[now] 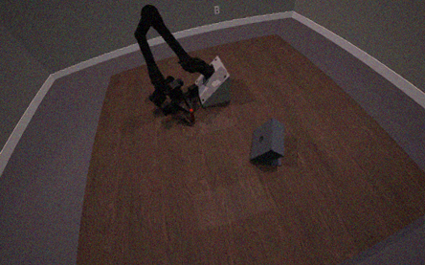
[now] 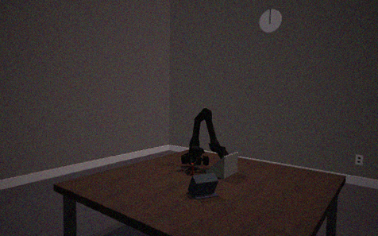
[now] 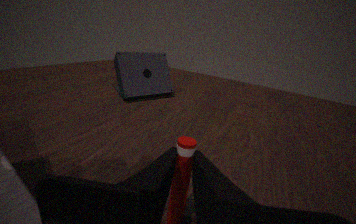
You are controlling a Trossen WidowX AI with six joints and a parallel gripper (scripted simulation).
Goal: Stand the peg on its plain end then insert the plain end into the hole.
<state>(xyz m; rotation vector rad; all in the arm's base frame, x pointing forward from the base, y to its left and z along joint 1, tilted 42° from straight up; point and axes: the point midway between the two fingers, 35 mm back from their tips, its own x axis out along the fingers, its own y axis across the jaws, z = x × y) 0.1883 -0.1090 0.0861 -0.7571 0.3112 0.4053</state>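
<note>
Gripper (image 3: 184,182) is clamped on the red peg (image 3: 181,187), white band up top, low over the counter (image 3: 260,130). Sloped panel (image 3: 143,75) with its hole sits well apart.

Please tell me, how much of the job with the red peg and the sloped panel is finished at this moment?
Done: the gripper is shut on the red peg, banded end toward the camera.
In hand: it holds the peg low over the table, near the arm's base; whether the peg has already stood on its own, the pictures do not say.
Left: the hole in the sloped panel is empty and far off, so insertion, release and retreat remain.
</note>
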